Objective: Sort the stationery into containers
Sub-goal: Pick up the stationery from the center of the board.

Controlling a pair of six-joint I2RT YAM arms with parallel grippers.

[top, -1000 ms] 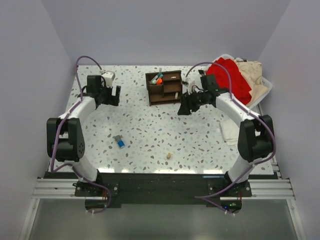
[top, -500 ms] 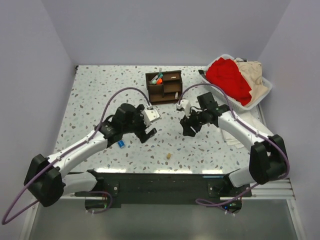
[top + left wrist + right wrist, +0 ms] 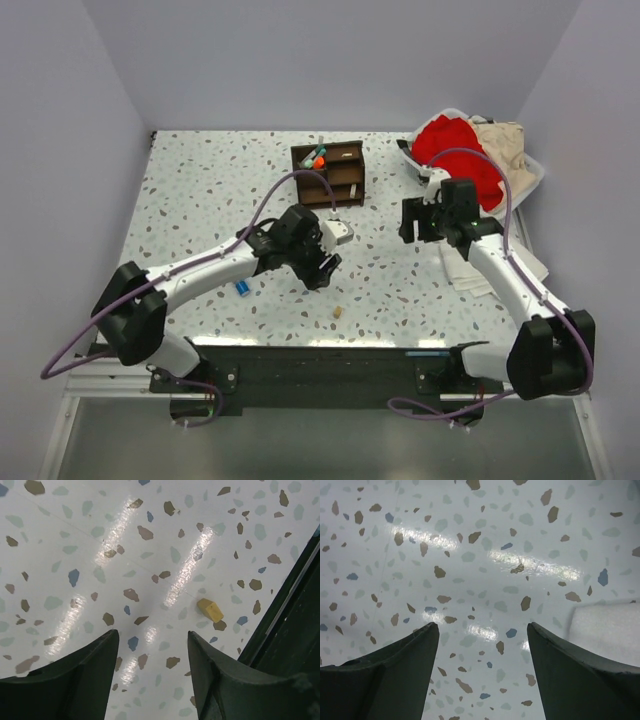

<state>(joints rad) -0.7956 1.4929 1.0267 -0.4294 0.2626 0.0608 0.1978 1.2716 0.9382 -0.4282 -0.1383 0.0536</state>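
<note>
The scene is lit brightly and evenly from above. Long streaks of glare are thrown on the glossy table (image 3: pixel 55 565) in both wrist views. The dark fingers (image 3: pixel 385 680) at the lower edge are rendered slightly blurred.

No legible txt, labels, brands or nos. in any view.

Both arms stretch forward, left end effector (image 3: pixel 152 642) and right end effector (image 3: pixel 482 632) agape (apparently empty).
</note>
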